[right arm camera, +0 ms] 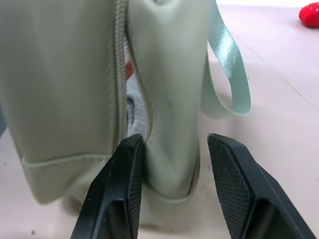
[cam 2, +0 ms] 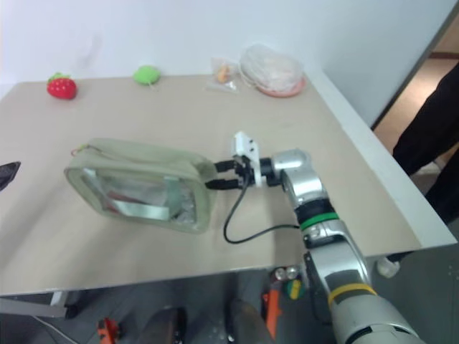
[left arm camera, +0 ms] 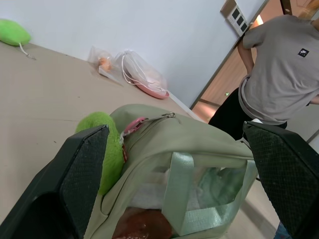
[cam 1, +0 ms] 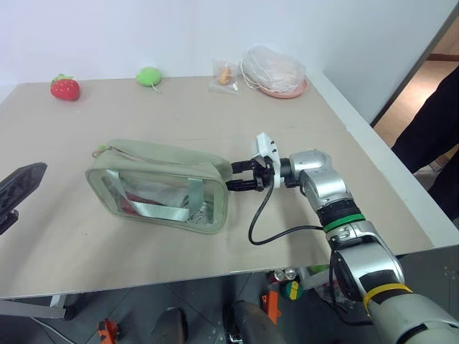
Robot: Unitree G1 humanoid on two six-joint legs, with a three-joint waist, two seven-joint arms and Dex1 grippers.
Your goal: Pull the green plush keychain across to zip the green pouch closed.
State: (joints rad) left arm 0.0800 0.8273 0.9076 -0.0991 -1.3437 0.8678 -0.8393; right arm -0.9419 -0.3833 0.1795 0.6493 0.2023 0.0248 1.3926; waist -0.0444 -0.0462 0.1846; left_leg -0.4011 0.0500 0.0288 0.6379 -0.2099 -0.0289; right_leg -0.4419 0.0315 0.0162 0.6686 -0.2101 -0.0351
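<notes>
You had one pouch [cam 1: 161, 185], one keychain [left arm camera: 102, 149], one strawberry plush [cam 1: 64, 87], one round green plush [cam 1: 149, 76], one small clear packet [cam 1: 226, 75] and one pink dish [cam 1: 283, 87] wrapped in a clear bag on the table [cam 1: 301, 136].

The pouch was pale sage green with clear plastic sides, a webbing strap [right arm camera: 227, 55] and red things showing inside. It lay near the middle of the table, closer to the front edge than the back, its long side running left to right. In the right wrist view its zipper [right arm camera: 122, 74] stood apart at that end, with the contents showing through the gap. The keychain was a bright lime fuzzy lump hanging at the pouch's left end by a pink-red tab at the zipper pull.

Your right pincer [cam 1: 242, 175] was at the pouch's right end, its jaws partly parted with that end corner of the pouch between them; one finger [right arm camera: 122, 194] lay against the fabric, the other [right arm camera: 234, 184] stood just off it. Your left pincer [left arm camera: 174, 179] was spread wide, just off the pouch's left end, the keychain close beside one finger [left arm camera: 82, 174].

The plush toys, packet and dish sat along the back edge, well apart from the pouch. Bare table lay all round the pouch, widest behind it. A person [left arm camera: 279, 74] stood beyond the right edge.
</notes>
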